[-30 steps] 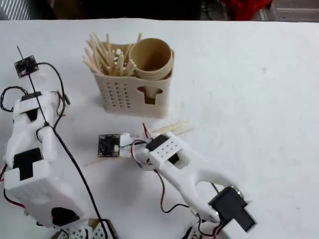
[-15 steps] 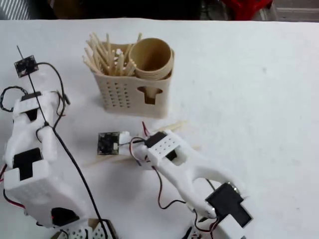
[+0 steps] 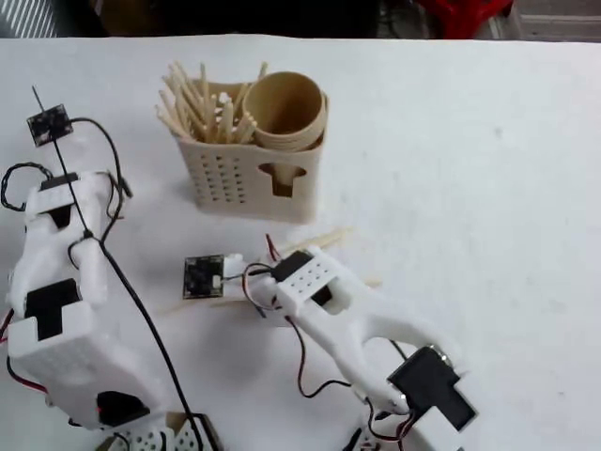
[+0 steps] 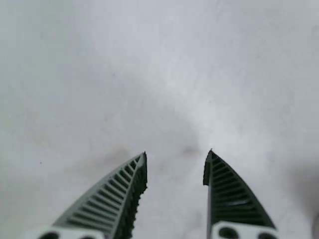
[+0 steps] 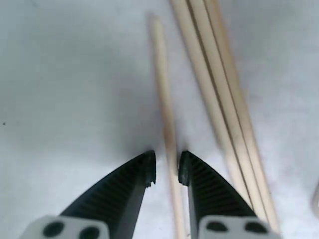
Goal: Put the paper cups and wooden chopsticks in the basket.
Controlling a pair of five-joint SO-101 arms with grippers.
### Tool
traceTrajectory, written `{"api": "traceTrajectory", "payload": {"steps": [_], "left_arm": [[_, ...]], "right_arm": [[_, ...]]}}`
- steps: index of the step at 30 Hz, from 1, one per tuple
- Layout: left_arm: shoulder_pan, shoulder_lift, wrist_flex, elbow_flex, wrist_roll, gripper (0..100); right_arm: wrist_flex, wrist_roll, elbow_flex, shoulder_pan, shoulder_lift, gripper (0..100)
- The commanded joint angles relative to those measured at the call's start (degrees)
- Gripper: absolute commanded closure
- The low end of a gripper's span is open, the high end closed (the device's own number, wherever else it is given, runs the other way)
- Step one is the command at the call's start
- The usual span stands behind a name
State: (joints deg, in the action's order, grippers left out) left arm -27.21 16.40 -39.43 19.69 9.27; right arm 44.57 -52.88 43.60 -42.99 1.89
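- Chopsticks, bundled (image 3: pixel 202 101): stand on end and fan outward in the left compartment of the basket (image 3: pixel 235 183).
- Paper cups (image 3: pixel 286 111): nested into one stack, mouth up, in the right compartment of the basket, beside the bundle.
- Loose chopsticks (image 3: pixel 324 239): lie flat on the desk (image 3: pixel 470 169) just in front of the basket, partly covered by the right arm (image 3: pixel 347 315).
- Single chopstick (image 5: pixel 163 94): lies flat on the desk and runs between the two jaw tips of the right end effector (image 5: pixel 167 168).
- Three chopsticks (image 5: pixel 219 99): lie side by side, touching one another, just beside the single chopstick and parallel to it.
- Right end effector: jaws stand narrowly apart, one on each side of the single chopstick, low over the desk. A thin gap shows on one side, so no clamp is seen.
- Left end effector (image 4: pixel 174 155): jaws stand well apart above bare desk surface, with nothing between them.
- Left arm (image 3: pixel 56 272): sits at the left edge of the desk, well apart from the basket and the loose chopsticks.
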Motion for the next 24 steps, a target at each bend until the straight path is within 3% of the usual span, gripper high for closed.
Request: {"api": "traceTrajectory", "payload": {"steps": [1,6,17,24], "left_arm": [[0.8,-0.1,1.1,-0.4,-0.5,80],[0.8,-0.1,1.1,-0.4,-0.5,80],[0.8,-0.1,1.1,-0.4,-0.5,80],[0.8,-0.1,1.1,-0.4,-0.5,80]], "right_arm": [[0.9,-0.4,-0.5,0.1,-0.1,96.7],[3.6,4.0,-0.5,0.2,5.5,98.3],[12.0,19.5,-7.0,0.3,47.4,98.2],[10.2,27.2,-31.9,0.2,43.7,98.2]]}}
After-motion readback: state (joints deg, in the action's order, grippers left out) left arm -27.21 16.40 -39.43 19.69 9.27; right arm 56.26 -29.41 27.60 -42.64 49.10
